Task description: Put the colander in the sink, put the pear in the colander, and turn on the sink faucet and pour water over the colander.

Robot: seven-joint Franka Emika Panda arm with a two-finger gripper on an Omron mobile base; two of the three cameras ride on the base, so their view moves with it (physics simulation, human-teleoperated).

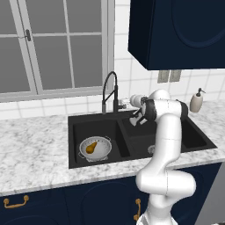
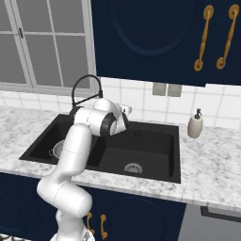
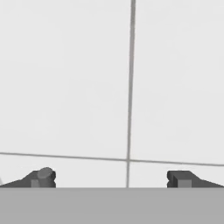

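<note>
Colander (image 1: 95, 148) sits on the floor of the left basin of the sink (image 1: 79, 163), toward its near side, and the pear (image 1: 91, 147) lies inside it with its narrow neck pointing up and to the right in the left base view. From the right base view only a sliver of the colander (image 2: 57, 148) shows past the robot's arm. The sink faucet (image 1: 109, 91) rises from the far rim of the sink, at the divider between the two basins, its arc curving to the left so that the spray tip hangs over the far edge of the left basin, well apart from the colander.

The tool (image 1: 125, 102) is held high at the far side of the sink, just right of the faucet's base, pointing toward the white tiled wall (image 3: 87, 87). In the hand view its two fingertips (image 3: 43, 177) stand wide apart with nothing between them, and the tiles and their grey grout lines fill the space beyond.

A beige soap dispenser (image 1: 197, 101) stands on the counter (image 1: 35, 145) at the far right, beyond the right basin. Dark blue cabinets (image 2: 150, 37) hang above, and a window (image 1: 48, 44) is at the far left.
</note>
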